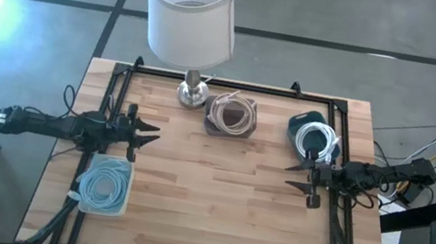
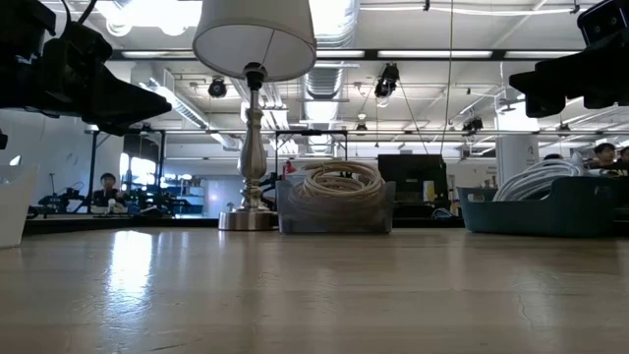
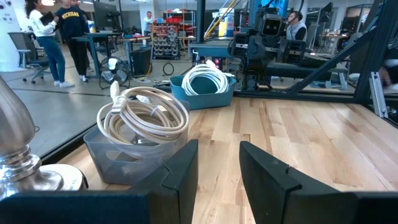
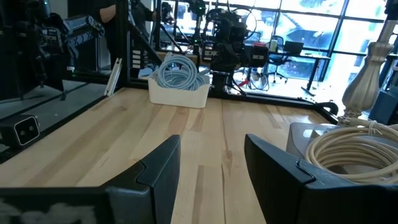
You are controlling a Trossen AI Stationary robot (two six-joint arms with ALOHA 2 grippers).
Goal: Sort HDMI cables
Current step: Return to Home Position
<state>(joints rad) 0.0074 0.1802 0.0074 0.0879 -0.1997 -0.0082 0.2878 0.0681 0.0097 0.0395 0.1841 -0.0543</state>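
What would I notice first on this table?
The big white lamp stands at the back of the table. Three bins hold coiled cables: light blue cables in the white bin by the left gripper, beige cables in the grey bin beside the lamp, white cables in the blue bin by the right gripper. Both grippers hang open and empty.

Agape: left pincer (image 1: 152,135), right pincer (image 1: 287,175).

Low view: white bin (image 2: 12,202) cut by frame edge, contents hidden behind its wall. Lamp shade (image 2: 254,34) cropped at top. HDMI cables (image 1: 233,114): number per bin not resolvable.
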